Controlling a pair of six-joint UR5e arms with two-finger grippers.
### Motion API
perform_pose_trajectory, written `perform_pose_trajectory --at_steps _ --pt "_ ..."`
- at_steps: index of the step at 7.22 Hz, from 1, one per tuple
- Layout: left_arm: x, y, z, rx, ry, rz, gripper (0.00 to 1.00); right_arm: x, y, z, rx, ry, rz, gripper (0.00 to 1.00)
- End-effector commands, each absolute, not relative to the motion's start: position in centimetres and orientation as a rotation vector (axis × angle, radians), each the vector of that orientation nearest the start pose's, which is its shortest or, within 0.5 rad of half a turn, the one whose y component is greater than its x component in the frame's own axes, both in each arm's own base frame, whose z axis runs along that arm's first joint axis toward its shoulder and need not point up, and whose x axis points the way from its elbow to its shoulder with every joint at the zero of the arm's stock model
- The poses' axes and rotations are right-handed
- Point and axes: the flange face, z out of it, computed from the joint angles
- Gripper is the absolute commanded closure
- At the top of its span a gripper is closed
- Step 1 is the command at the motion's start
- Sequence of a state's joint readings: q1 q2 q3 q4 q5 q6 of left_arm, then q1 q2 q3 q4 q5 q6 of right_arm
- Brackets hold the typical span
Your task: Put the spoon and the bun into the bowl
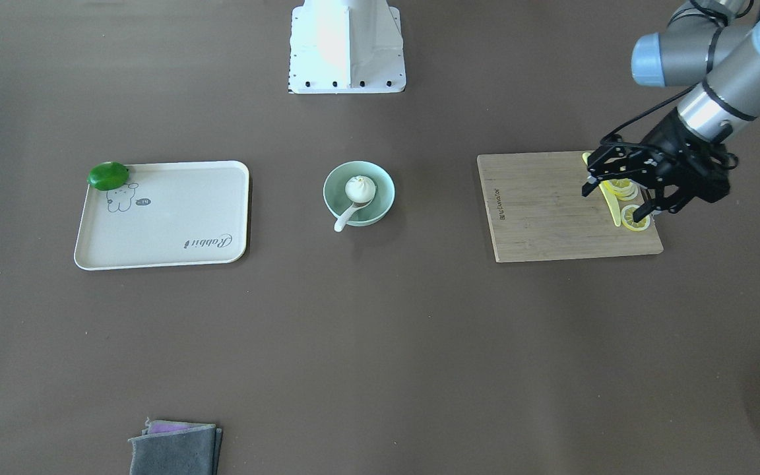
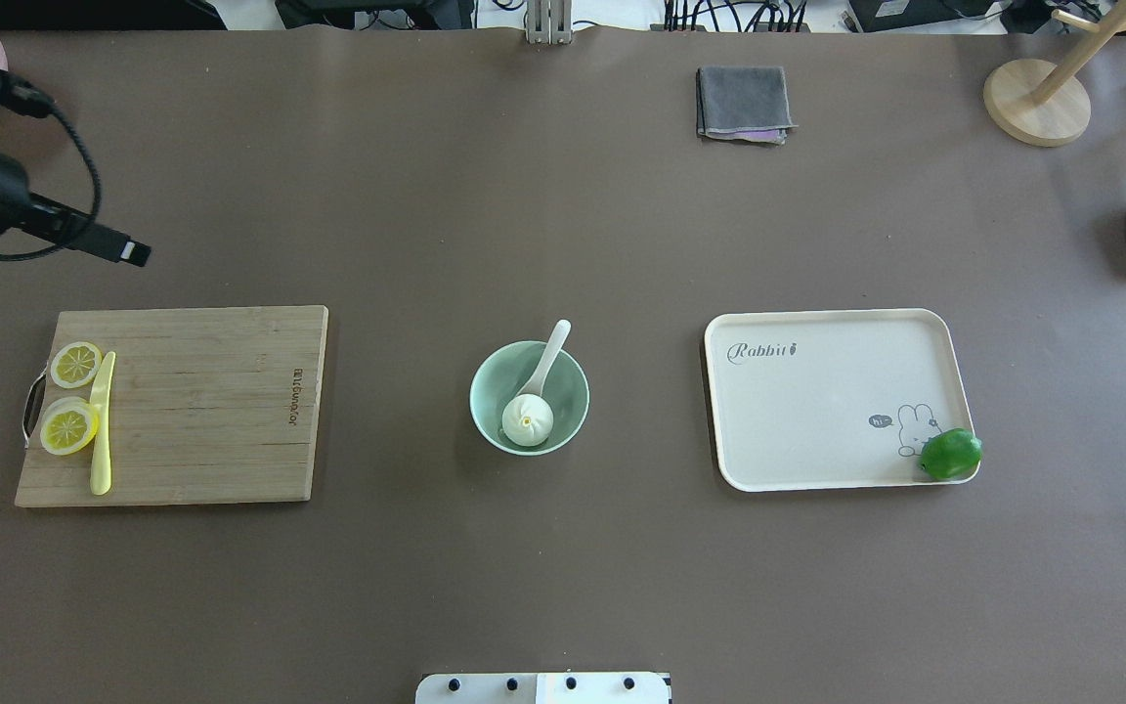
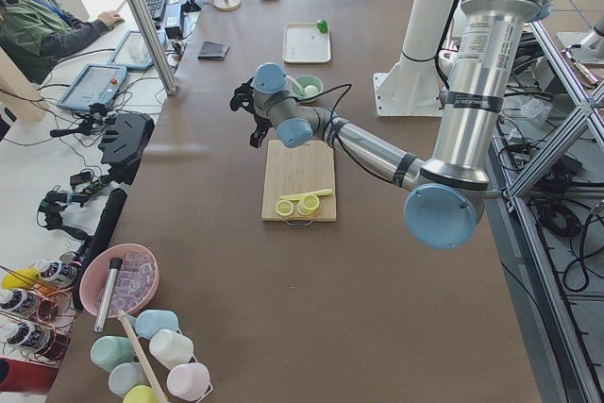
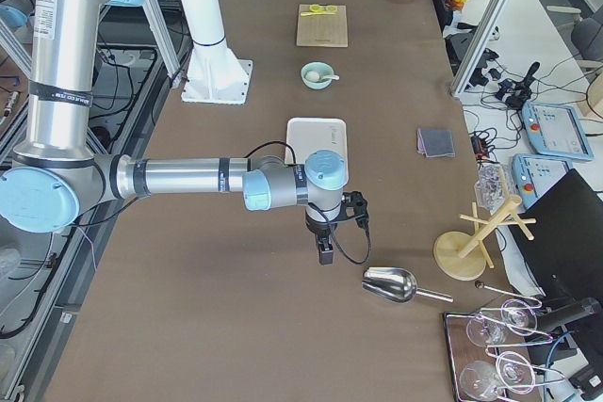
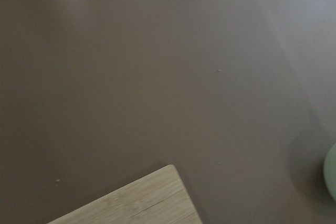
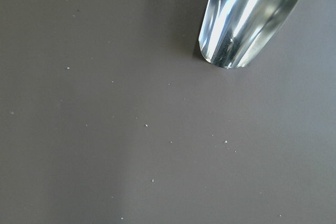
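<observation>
bun [image 2: 528, 420]: inside bowl [image 2: 481, 389], robot-side half; small white dome, pleated top, yellow dot.
spoon [image 2: 551, 352]: glossy white; scoop in bowl against bun, handle out over bowl's far rim.
handling: bun likely soft, light, squashable, so pinch low on its sides, gently; spoon likely hard, slick, chippable, so take mid-handle.
left gripper [image 1: 613, 201]: jaws wide, empty, well apart from bowl.
right gripper [image 4: 325, 253]: far from bowl; jaws wide.
task: looks done.
</observation>
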State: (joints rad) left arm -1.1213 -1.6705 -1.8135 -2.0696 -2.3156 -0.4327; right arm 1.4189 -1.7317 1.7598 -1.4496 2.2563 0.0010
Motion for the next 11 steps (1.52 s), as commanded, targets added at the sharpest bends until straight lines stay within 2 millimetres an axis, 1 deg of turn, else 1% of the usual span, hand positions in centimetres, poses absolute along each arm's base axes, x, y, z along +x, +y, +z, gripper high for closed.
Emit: perform_pose_trajectory --at_steps 1,2,3,4,5,6,7,8,9,10,11 --pt "3.6 -49.6 51.3 0.477 0.801 0.411 0.01 0.1 -43.9 63.5 0.080 -0.723 -0.196 0.00" --pt "-2.8 -49.7 53.4 0.433 0.757 0.413 0.01 0.1 -43.8 63.4 0.079 -0.732 -0.193 0.00" --pt "-5.6 -50.0 53.8 0.406 0.739 0.472 0.01 0.1 -43.8 63.8 0.071 -0.733 -0.190 0.00" --pt "-6.7 -47.8 56.9 0.358 0.743 0.464 0.01 0.0 -43.8 63.9 0.068 -0.733 -0.192 0.00" --pt "-7.3 -45.2 63.8 0.241 0.766 0.399 0.01 0.1 -43.8 63.8 0.072 -0.732 -0.193 0.00" --pt "-11.0 -44.6 67.5 0.217 0.758 0.298 0.01 0.1 -43.9 63.8 0.088 -0.733 -0.198 0.00" --pt "-11.9 -44.2 67.1 0.228 0.761 0.257 0.01 0.0 -43.9 64.0 0.095 -0.735 -0.202 0.00" --pt "-12.0 -43.3 66.0 0.233 0.747 0.257 0.01 0.0 -43.9 64.2 0.093 -0.736 -0.202 0.00" --pt "-11.9 -43.3 66.6 0.167 0.763 0.227 0.01 0.0 -43.9 64.2 0.093 -0.739 -0.202 0.00" --pt "-11.8 -43.2 66.6 0.121 0.773 0.209 0.01 0.0 -43.8 64.3 0.090 -0.739 -0.201 0.00" --pt "-11.9 -42.9 65.1 0.148 0.765 0.221 0.01 0.1 -43.7 64.5 0.087 -0.739 -0.198 0.00"
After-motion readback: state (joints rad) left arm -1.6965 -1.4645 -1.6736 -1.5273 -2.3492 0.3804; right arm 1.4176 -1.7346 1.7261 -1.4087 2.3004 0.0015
